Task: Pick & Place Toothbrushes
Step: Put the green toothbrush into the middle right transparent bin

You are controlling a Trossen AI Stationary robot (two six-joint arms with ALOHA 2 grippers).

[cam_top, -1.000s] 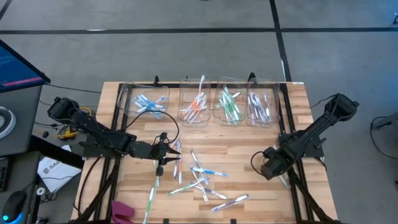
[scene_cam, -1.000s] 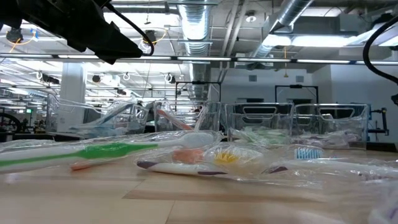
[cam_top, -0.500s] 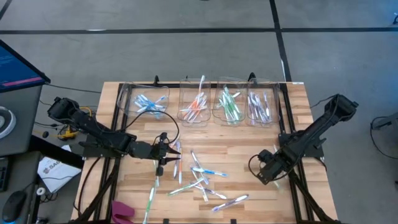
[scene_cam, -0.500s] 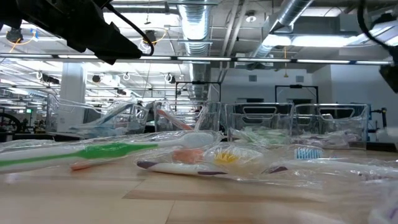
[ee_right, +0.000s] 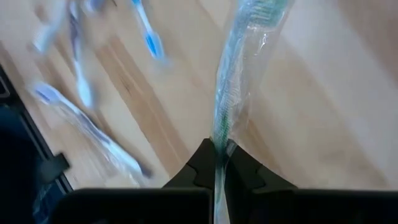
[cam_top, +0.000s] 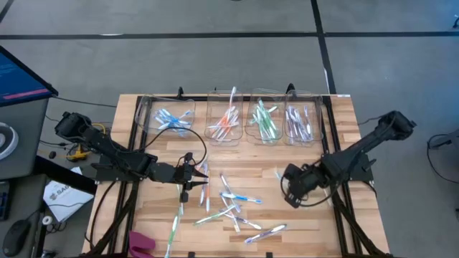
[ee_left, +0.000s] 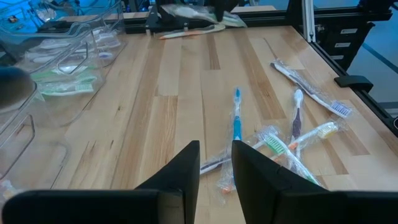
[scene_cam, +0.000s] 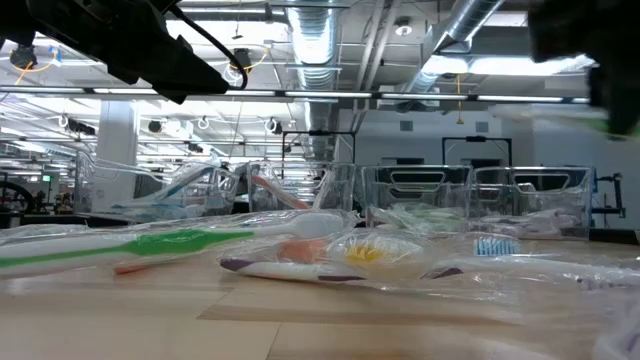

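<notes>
Several loose toothbrushes (cam_top: 233, 208) in clear wrappers lie on the wooden table (cam_top: 301, 229) at its middle; the left wrist view shows them too (ee_left: 292, 134). One with a green handle (cam_top: 174, 226) lies near the front left. My right gripper (cam_top: 289, 192) hangs right of the pile, shut on a wrapped green toothbrush (ee_right: 233, 87). My left gripper (cam_top: 204, 179) waits left of the pile above the table, its fingers (ee_left: 186, 171) a narrow gap apart with nothing between them. My right gripper pinches the wrapped green toothbrush (ee_right: 219, 140) partway along its handle between its two fingertips, coming from above and pointing steeply down. The brush lies about level across the fingers, its green bristle end (ee_right: 264, 9) farthest from them. It hangs clear of the table.
Clear bins stand in a row along the far edge, holding blue (cam_top: 171, 118), orange (cam_top: 226, 122), green (cam_top: 264, 120) and purple (cam_top: 301, 122) brushes. A pink object (cam_top: 141, 244) lies at the front left corner. Bare wood lies between pile and bins.
My right gripper has risen and gone toward the table's left, closer to the pile, rolling its wrist as it went. The wrapped green toothbrush has come up with it.
</notes>
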